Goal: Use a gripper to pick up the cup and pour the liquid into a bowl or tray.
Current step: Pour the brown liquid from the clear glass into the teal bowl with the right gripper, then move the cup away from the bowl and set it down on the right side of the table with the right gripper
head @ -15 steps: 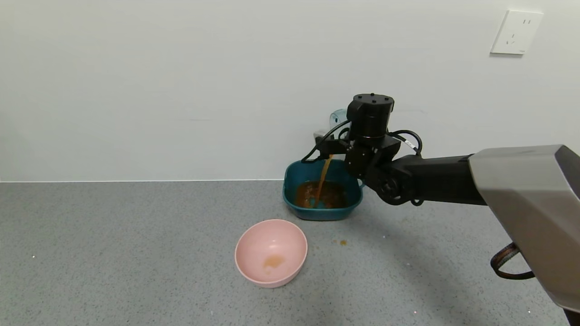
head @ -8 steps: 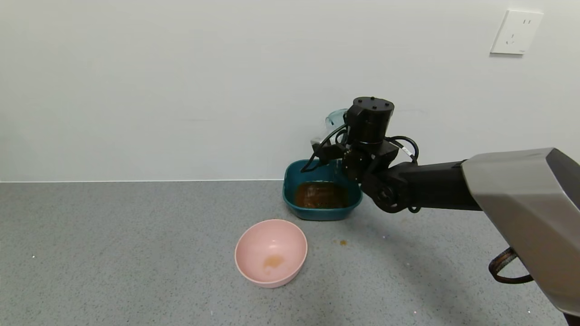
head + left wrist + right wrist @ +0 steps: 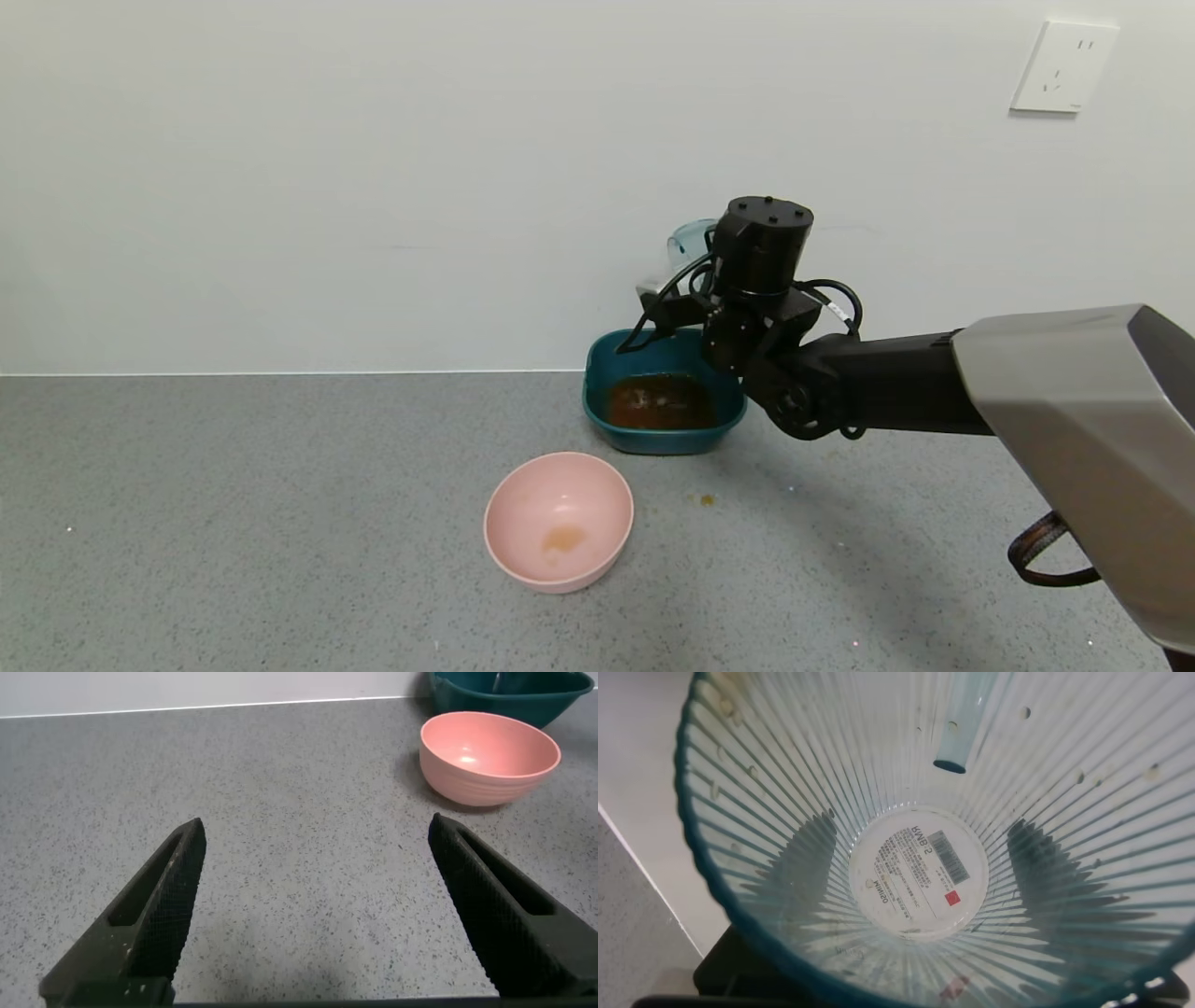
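Right wrist view: the cup (image 3: 920, 873), drained, light, thin and slippery-ribbed, is held around its sides by the right tool (image 3: 695, 303); the left tool (image 3: 327, 915) is spread wide.

You are looking at a grey speckled countertop (image 3: 233, 523) meeting a plain white wall (image 3: 327, 168), with a white socket (image 3: 1064, 67) sitting high on it.

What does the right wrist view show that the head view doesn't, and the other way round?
Right wrist only: the cup's inside, ribbed, drained, with a printed label on its base. Head only: the liquid pooled in the teal dish, the pink bowl, a small spill on the counter, and the right gripper over the dish. Both show the cup.
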### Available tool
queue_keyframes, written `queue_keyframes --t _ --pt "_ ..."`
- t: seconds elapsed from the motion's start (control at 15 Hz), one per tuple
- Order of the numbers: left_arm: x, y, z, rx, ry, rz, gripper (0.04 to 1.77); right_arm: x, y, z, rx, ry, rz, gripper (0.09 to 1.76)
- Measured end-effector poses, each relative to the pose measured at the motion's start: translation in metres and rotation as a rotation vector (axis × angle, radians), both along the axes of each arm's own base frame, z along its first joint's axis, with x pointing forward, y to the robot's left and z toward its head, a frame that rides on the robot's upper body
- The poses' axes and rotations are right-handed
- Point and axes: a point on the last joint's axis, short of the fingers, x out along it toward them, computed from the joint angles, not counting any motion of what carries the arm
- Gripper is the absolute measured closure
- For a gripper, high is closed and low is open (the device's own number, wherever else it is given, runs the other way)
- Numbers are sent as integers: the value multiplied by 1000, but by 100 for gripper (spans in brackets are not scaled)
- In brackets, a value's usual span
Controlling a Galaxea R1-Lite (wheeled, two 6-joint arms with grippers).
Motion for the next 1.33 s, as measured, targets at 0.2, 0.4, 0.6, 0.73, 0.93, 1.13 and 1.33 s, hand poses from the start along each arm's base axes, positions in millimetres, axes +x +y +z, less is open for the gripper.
queue_keyframes --t 0.2,0.4,0.6,0.73,0.93,1.13,1.33 --pt "0 0 0 0 0 0 9 2 -3 0 6 -3 -4 55" --pt "0 0 0 0 0 0 9 2 -5 4 48 -38 -4 55" --pt "0 0 0 0 0 0 9 1 -7 7 145 -61 5 55" --pt "0 0 0 0 0 0 9 1 -11 11 231 -86 9 55" --pt "0 0 0 0 0 0 9 1 -22 16 363 -119 7 55" --pt "0 0 0 0 0 0 9 -2 -37 24 523 -163 6 55" --pt "0 0 0 0 0 0 9 -8 -53 28 651 -179 -5 55"
